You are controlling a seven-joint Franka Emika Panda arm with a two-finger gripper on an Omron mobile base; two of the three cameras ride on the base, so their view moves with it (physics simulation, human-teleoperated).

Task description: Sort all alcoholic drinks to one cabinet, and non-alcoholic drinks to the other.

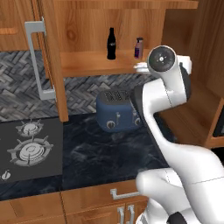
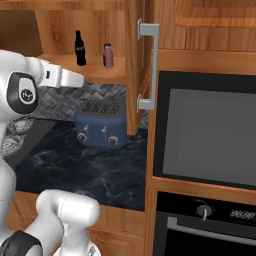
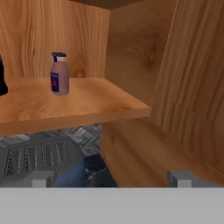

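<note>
Two non-alcoholic drinks stand on the shelf [image 1: 87, 63] of the open upper cabinet: a black cola-style bottle [image 1: 111, 43] [image 2: 79, 48] and, to its right, a shorter pink-purple bottle [image 1: 138, 48] [image 2: 108, 55] [image 3: 59, 74] with a dark cap. In the hand view my gripper [image 3: 111, 179] is open and empty, level with the shelf's front edge [image 3: 78, 116] and below and to the right of the pink-purple bottle, apart from it. The black bottle [image 3: 2, 83] is cut off at that view's left edge. The alcoholic drinks are out of view.
A blue toaster [image 1: 118, 111] [image 2: 102, 125] sits on the dark counter under the shelf. The cabinet's doors [image 1: 48, 57] [image 2: 132, 65] stand open on both sides. A gas hob [image 1: 28, 148] lies to the left, a built-in oven [image 2: 210, 130] to the right.
</note>
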